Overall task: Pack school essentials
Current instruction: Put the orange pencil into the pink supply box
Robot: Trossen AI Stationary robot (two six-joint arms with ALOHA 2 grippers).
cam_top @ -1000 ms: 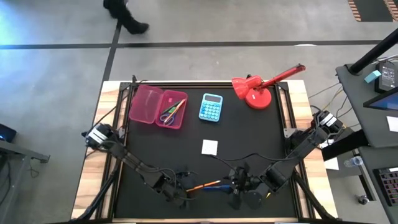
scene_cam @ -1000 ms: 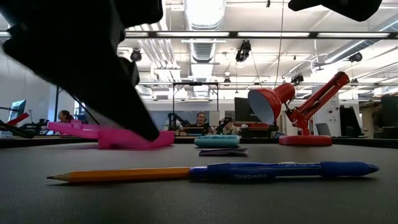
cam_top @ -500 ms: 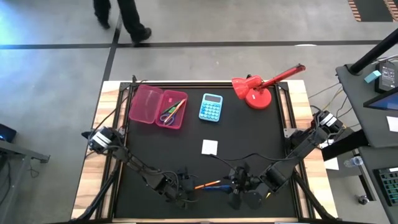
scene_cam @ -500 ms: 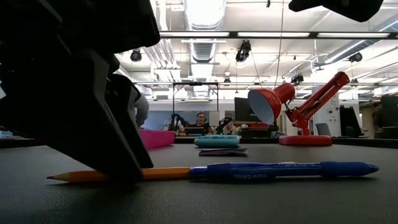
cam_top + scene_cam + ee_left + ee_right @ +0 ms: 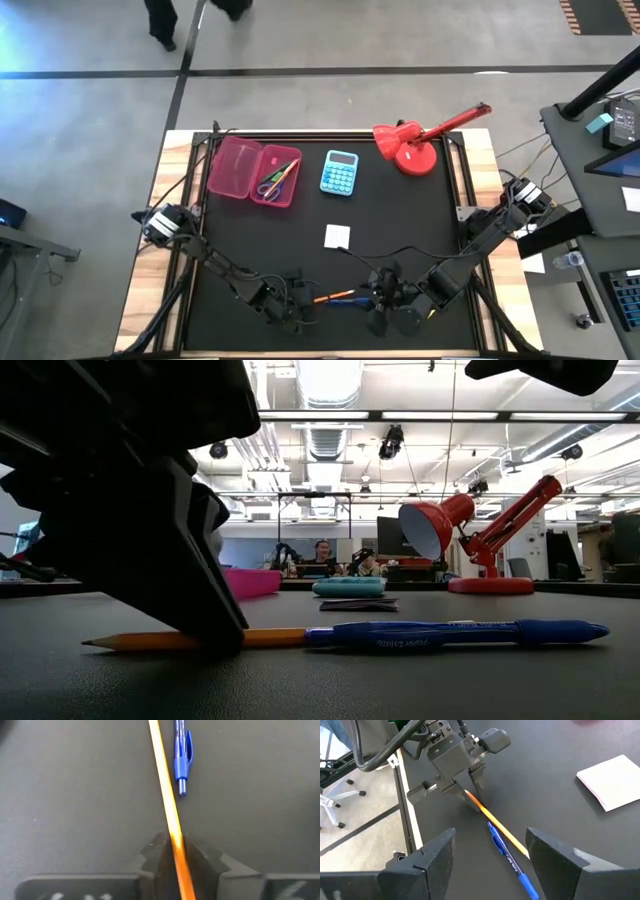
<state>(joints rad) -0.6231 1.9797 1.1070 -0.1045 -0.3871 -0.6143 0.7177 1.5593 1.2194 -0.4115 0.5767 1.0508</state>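
Note:
An orange pencil [image 5: 335, 296] and a blue pen [image 5: 348, 304] lie side by side on the black table near its front edge. My left gripper [image 5: 176, 851] is down at the pencil's left, pointed end and shut on it. My right gripper [image 5: 490, 845] hangs open above the right part of the pencil and pen, touching nothing. A white square pad [image 5: 337, 236] lies flat mid-table. At the far left an open pink case [image 5: 253, 170] holds scissors and other stationery. My left gripper pinches the orange pencil between its two fingers [image 5: 196, 859], close to the pointed end [image 5: 150, 641]. The fingers come from above, slanting down, and lie across the pencil. The pencil rests flat on the table, and its tip [image 5: 88, 644] pokes out past the fingers.
A light-blue calculator [image 5: 339, 172] lies at the back middle and a red desk lamp [image 5: 415, 145] stands at the back right. Bare black tabletop spreads between the pad and the case. People sit in the room beyond the far edge.
My left gripper has come toward the table's near edge and down onto the pencil's pointed end, and it has taken hold of it. The pencil and pen stay on the table.

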